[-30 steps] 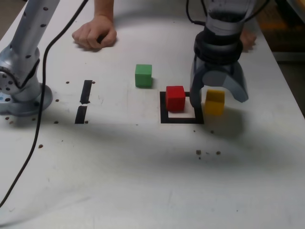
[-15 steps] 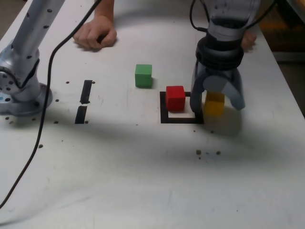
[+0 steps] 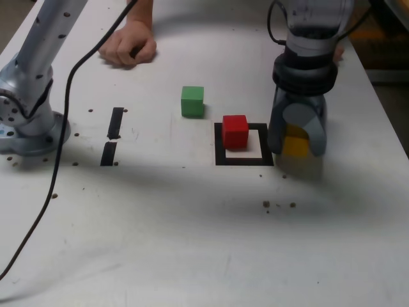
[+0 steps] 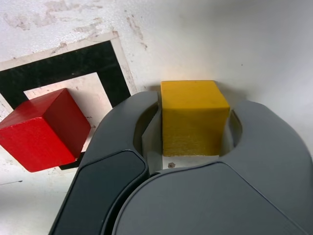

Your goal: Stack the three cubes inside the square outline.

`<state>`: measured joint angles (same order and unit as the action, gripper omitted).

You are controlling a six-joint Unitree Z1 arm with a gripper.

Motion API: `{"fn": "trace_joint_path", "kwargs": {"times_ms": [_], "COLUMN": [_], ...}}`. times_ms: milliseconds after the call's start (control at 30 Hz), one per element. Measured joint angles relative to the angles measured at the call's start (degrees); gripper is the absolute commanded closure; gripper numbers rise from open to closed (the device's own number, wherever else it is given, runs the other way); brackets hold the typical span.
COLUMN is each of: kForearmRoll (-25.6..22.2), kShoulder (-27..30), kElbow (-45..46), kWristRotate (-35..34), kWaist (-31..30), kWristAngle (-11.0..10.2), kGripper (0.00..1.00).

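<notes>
Arm stood near-vertical, gripper (image 3: 298, 142) pointing down, jaws clamped on yellow cube (image 4: 193, 116) just outside square outline (image 3: 219, 143); red cube (image 3: 235, 131) sat inside; green cube (image 3: 192, 101) apart.

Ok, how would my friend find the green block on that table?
Find the black tape square outline in the middle of the white table. The small green cube sits just outside it, toward the person's fist. It alone stands free: the red cube is inside the square, and the gripper holds the yellow cube.

One cube (image 3: 235, 131) inside square outline (image 3: 219, 144), another (image 3: 192, 101) behind
</notes>
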<state>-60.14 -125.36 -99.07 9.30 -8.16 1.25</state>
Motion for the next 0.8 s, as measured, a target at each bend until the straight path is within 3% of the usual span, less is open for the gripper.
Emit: {"fn": "trace_joint_path", "kwargs": {"times_ms": [333,533,800], "kForearmRoll": [0.7,-2.0,-11.0], "kShoulder": [1.8,6.1,13.9], "kElbow": [-0.1,-1.1,0.1], "kWristRotate": [1.1,-1.3,-7.1], "kWaist": [-0.6,-2.3,-2.8], "kWristAngle": [0.2,-2.8,-6.2], "kGripper": [0.97,0.97,0.97]}}
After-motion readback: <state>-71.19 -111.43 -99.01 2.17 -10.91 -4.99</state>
